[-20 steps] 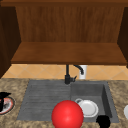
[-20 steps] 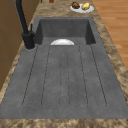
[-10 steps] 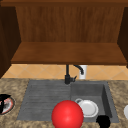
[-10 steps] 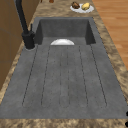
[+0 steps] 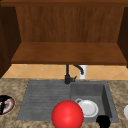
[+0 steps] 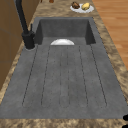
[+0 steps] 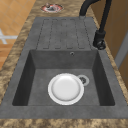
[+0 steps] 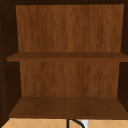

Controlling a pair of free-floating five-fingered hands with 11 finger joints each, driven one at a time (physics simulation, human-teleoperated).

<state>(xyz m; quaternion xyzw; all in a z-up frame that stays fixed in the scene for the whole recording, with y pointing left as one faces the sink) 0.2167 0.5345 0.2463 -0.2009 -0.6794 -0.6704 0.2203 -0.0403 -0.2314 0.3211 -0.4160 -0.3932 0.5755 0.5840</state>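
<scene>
A black hand (image 5: 103,121), probably the right one, shows at the sink's (image 5: 110,100) front right corner; I cannot tell its finger state. The white plate (image 5: 88,108) lies nearby in the basin. A red ball (image 5: 67,115) blocks the front edge; the faucet (image 5: 68,75) stands behind.

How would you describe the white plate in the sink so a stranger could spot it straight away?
Look at the dark grey sink set in the speckled stone counter. In its deep basin, the white plate lies flat on the bottom beside the drain. It is the one pale, round thing in there.
</scene>
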